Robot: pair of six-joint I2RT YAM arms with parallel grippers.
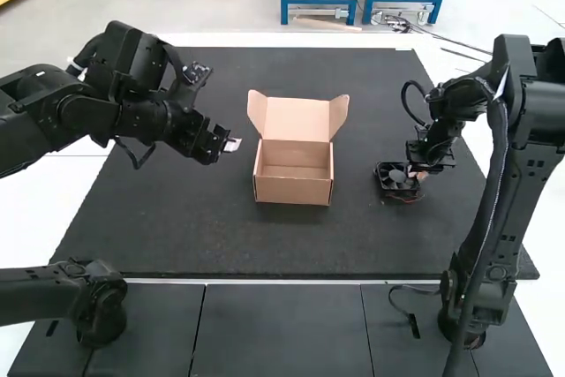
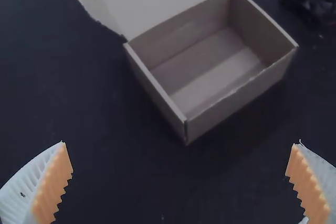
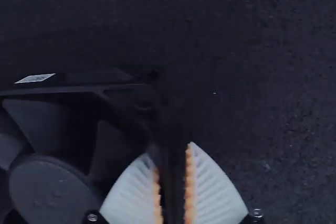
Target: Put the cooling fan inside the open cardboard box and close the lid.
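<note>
High view: where is the cooling fan?
— On the black mat, right of the open cardboard box and apart from it. The box's lid stands open at the far side.
— And the right gripper?
— Down at the fan's right edge. In the right wrist view its white fingers sit narrow, pinching the fan's black frame.
— The left gripper?
— It hangs left of the box, above the mat, its orange pads spread wide and holding nothing.
</note>
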